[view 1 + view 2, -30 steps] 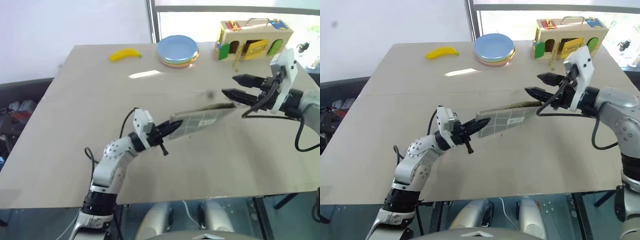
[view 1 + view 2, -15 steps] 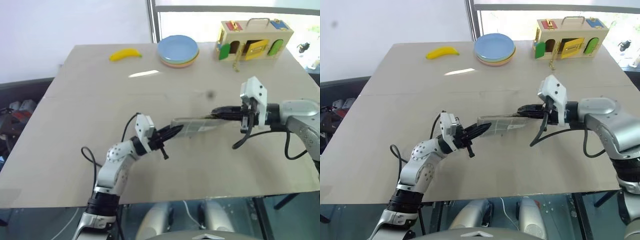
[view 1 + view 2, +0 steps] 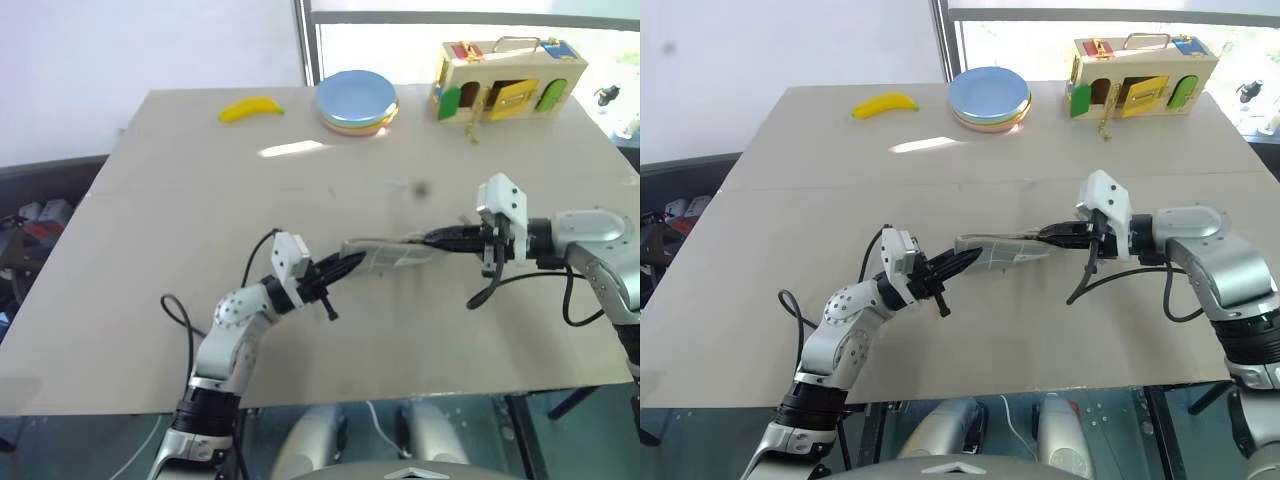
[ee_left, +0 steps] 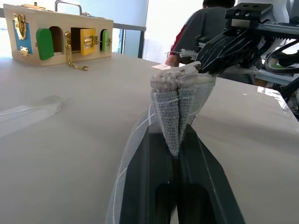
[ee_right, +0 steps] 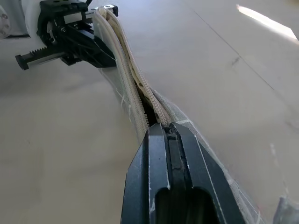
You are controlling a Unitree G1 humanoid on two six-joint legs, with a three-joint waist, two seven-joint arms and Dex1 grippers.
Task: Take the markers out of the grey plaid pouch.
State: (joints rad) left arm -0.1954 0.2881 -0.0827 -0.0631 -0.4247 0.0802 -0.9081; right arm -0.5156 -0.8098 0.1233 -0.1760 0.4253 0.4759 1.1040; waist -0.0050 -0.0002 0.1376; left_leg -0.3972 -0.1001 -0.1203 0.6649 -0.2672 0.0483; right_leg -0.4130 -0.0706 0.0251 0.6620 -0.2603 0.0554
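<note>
At the far left of the counter (image 3: pixel 150 300) a yellow banana (image 3: pixel 250 108) lies near the far edge, well clear of the work. Closer in, towards the near edge, the left gripper (image 3: pixel 340 268) has its jaws clamped on the left end of the grey plaid pouch (image 3: pixel 392 255); the left wrist view shows the fabric pinched tight between the two black fingers. The pouch is stretched between the arms, over the middle of the counter and slightly towards the near edge, and it appears to hang just off the surface, though that is hard to judge from above. At its other end the right gripper (image 3: pixel 436 239) has its jaws drawn together at the zip line; the right wrist view shows the closed tips at the partly parted zip, probably on the pull or cord, which they hide. No markers can be seen, so they are presumably inside. Beyond, at the far edge, sit a stack of pastel plates (image 3: pixel 357 100) and, towards the far right corner, a wooden latch box (image 3: pixel 508 78).

The risks lie in the pull. If the right jaws hold only the cord loosely, they may slip off. If the left grip on soft fabric gives, the pouch will drag along instead of unzipping. A tilted, opened pouch could spill the markers and send them rolling towards an edge.
</note>
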